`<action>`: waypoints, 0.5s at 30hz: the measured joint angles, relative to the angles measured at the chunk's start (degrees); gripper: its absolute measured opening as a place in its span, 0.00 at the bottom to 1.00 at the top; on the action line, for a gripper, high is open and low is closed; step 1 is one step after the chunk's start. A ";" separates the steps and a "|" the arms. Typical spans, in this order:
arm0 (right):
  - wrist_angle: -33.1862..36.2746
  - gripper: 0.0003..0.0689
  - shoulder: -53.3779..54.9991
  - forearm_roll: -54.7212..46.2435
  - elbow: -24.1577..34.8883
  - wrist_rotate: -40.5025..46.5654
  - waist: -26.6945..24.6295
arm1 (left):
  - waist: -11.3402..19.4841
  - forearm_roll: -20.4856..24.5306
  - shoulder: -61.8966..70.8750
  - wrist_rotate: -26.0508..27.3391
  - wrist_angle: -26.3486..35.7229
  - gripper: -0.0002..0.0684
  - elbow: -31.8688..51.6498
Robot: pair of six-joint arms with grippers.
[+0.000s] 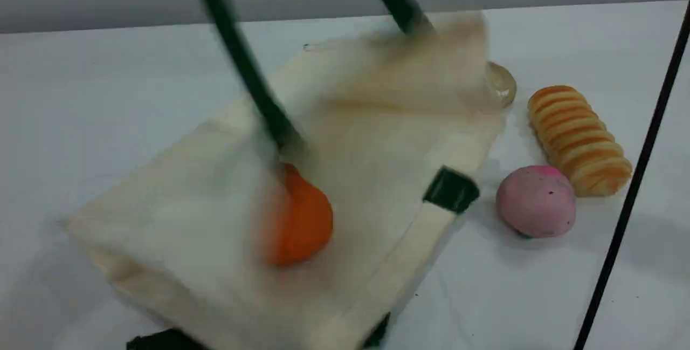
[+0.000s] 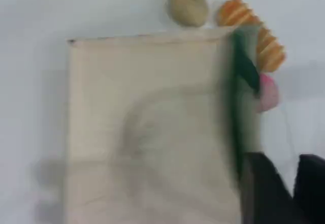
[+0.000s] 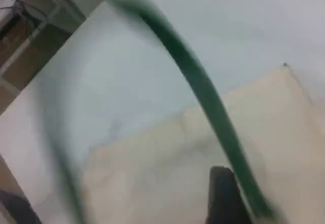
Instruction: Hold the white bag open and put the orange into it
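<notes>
The orange (image 1: 302,218) already sits in the mouth of the white bag (image 1: 372,139), half covered by a blurred flap of the upper cloth, so to my eye the main job looks done, or very nearly; what seems left is letting the bag go and pulling the arms clear. The bag lies across the middle of the tabletop (image 1: 81,96), its mouth toward the right, and one dark green rope handle (image 1: 242,64) is drawn up out of the top of the scene view, everything around it smeared with motion. I can see nothing else inside the bag. Outside it, near the right edge, lie a pink ball (image 1: 535,200) and a ridged bread loaf (image 1: 579,139), close together, with a pale round thing (image 1: 501,83) at the bag's far corner. The left gripper (image 2: 284,188) shows dark fingertips beside the handle, and I cannot tell whether they pinch it. The right gripper (image 3: 226,193) shows one fingertip just beside the rope; its state I cannot tell either.
</notes>
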 joint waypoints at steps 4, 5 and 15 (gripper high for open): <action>-0.79 0.58 -2.21 -1.80 0.00 1.05 0.00 | 0.00 0.06 0.66 0.11 1.00 0.48 0.43; -1.33 0.58 -2.89 -2.81 0.00 2.16 -0.20 | 0.00 0.50 0.66 0.28 1.00 0.53 1.23; -0.05 0.48 -13.60 -22.81 0.00 22.18 -6.87 | 0.00 4.54 0.08 0.39 0.62 0.64 6.87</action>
